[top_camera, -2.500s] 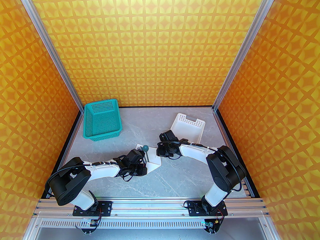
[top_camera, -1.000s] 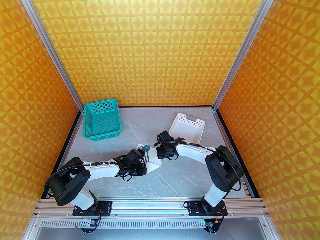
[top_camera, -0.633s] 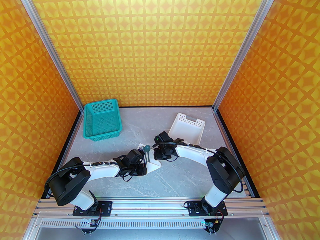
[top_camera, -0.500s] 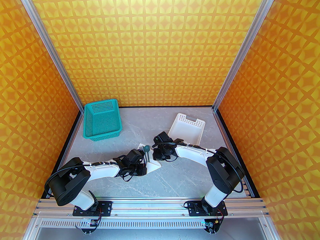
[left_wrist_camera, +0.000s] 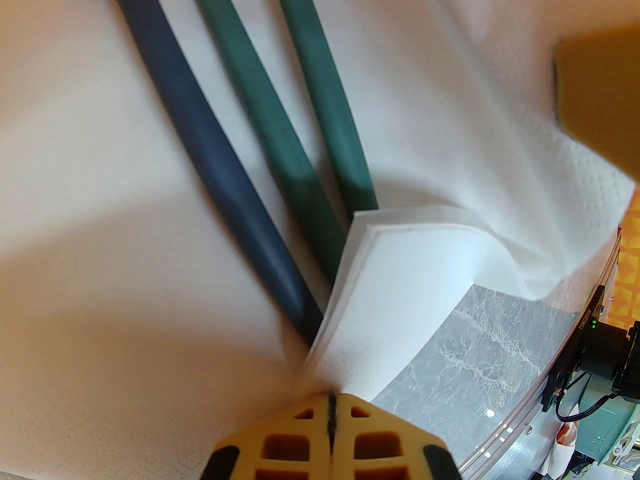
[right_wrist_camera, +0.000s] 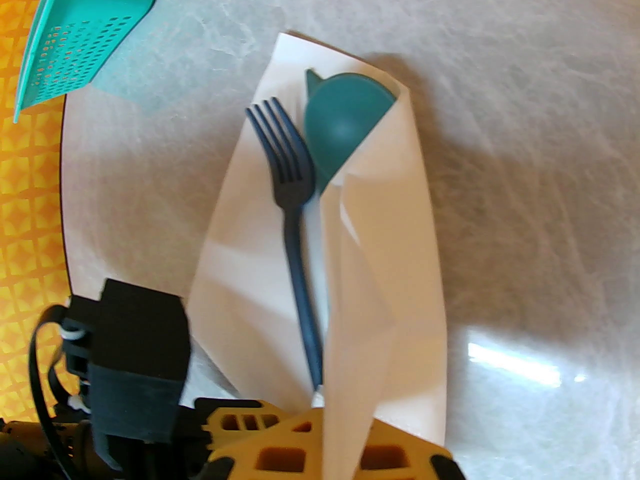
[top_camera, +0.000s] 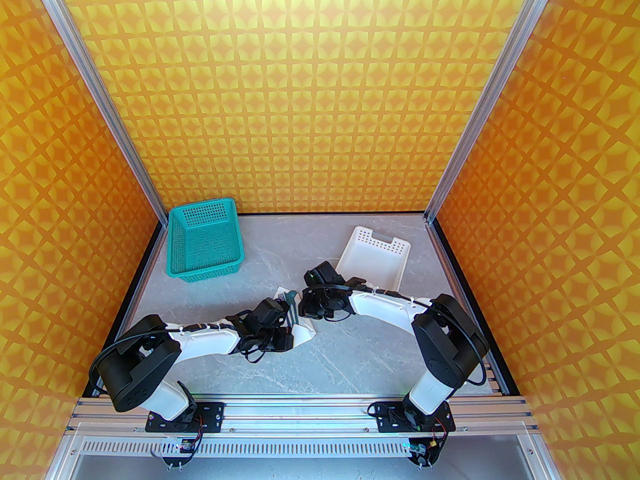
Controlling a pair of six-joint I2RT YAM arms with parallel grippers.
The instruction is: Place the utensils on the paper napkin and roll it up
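A teal basket (top_camera: 205, 240) is set at the far left of the grey table (top_camera: 350, 363), and a white perforated tray (top_camera: 375, 255) at the far right, both apart from the work. In the top view the near part of the bundle is screened by the left arm's black wrist (top_camera: 262, 318).

The paper napkin (top_camera: 305, 332) is laid mid-table between the arms. Its near edge is pinched by the left gripper (left_wrist_camera: 330, 410), whose jaws are pressed together on the paper. A raised right-hand flap is clamped in the closed right gripper (right_wrist_camera: 325, 443) and is folded over the utensils (right_wrist_camera: 292, 208).

The sheet is white and creased. On it a dark blue fork (right_wrist_camera: 285, 158), a teal spoon (right_wrist_camera: 345, 113) and a teal knife tip (right_wrist_camera: 311, 75) are seen side by side, with the handles toward the grippers.
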